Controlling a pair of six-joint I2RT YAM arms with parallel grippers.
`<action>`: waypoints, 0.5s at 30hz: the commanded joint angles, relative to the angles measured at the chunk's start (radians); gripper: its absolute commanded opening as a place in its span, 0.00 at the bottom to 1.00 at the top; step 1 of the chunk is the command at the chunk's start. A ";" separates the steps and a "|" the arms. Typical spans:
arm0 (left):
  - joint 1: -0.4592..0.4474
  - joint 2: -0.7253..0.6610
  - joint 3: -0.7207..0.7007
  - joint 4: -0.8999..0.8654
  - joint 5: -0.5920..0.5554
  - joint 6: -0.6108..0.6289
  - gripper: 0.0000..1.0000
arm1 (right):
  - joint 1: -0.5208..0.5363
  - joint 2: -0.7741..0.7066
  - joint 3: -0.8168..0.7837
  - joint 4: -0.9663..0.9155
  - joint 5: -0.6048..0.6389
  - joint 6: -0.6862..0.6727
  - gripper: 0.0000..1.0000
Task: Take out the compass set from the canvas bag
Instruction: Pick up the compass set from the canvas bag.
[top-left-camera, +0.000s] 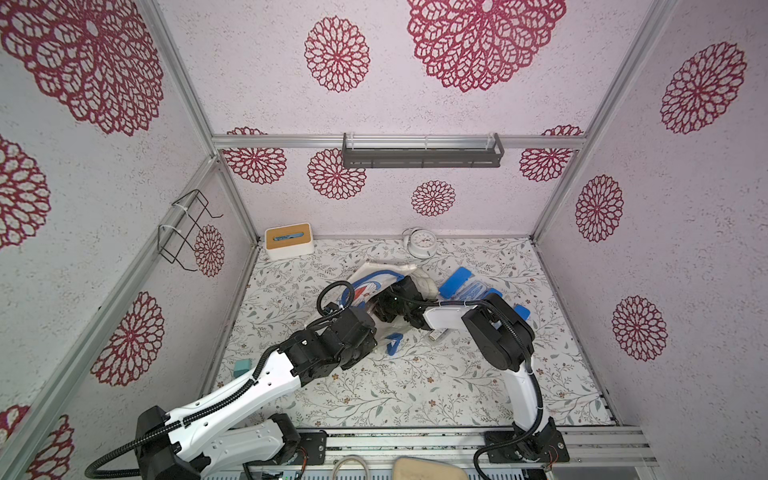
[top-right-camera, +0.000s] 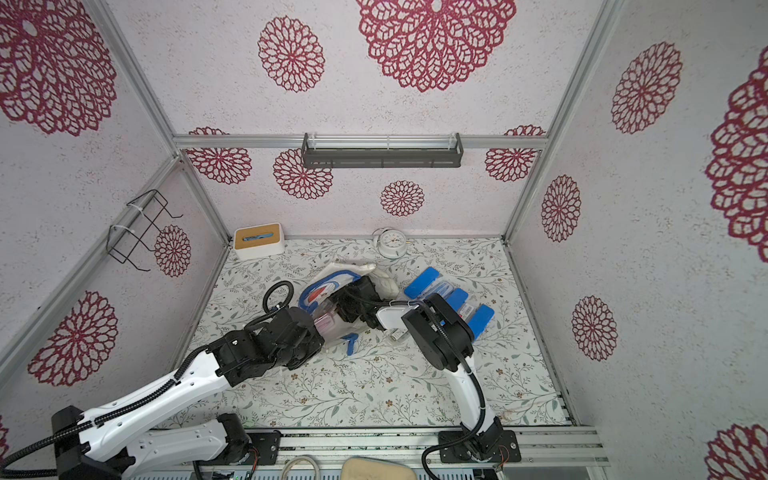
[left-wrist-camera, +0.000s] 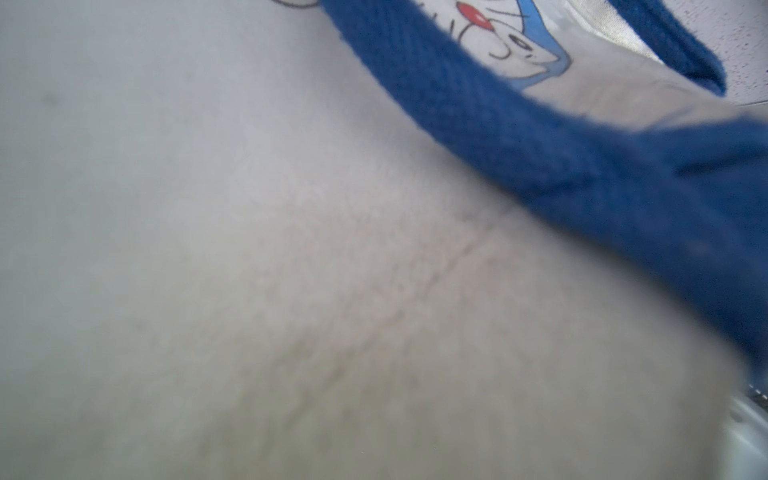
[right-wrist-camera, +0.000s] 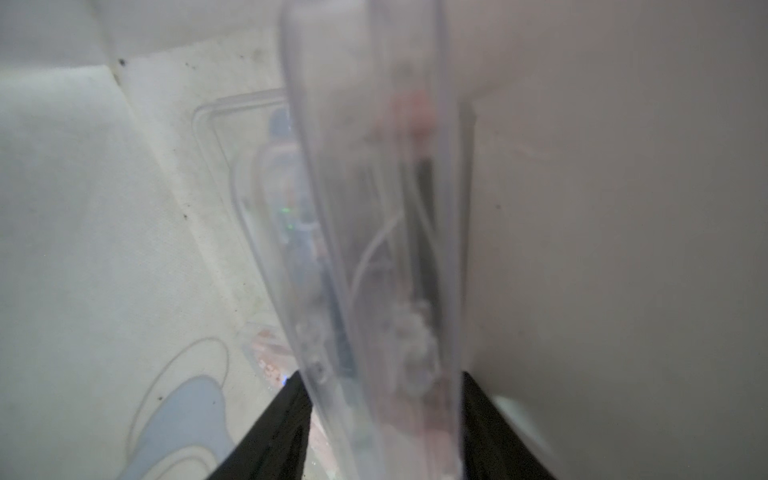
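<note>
Inside the canvas bag (left-wrist-camera: 249, 249), mid-surface (top-left-camera: 415, 386), my right jaws grasp the clear compass set (right-wrist-camera: 374, 208) by its near end, its long axis running straight ahead, deeper in. My left jaws, clenched, sit hidden at the bag's edge.

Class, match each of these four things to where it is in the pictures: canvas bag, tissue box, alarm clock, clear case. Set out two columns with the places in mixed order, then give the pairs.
Things
1 canvas bag
2 tissue box
3 alarm clock
4 clear case

Places
A between the fingers of the right end effector
B far left corner of the table
C middle of the table
D on the table, close to the back wall, near its middle

Pairs: 1-C; 2-B; 3-D; 4-A
</note>
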 joint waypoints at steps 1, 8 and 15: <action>-0.005 -0.003 0.010 -0.022 -0.006 -0.003 0.00 | -0.019 -0.027 0.015 0.050 0.009 -0.006 0.53; -0.003 -0.012 0.004 -0.021 -0.012 -0.006 0.00 | -0.019 -0.046 -0.001 0.124 -0.010 -0.046 0.53; -0.003 -0.001 0.015 -0.018 -0.012 0.012 0.00 | -0.019 -0.074 -0.037 0.159 -0.012 -0.051 0.36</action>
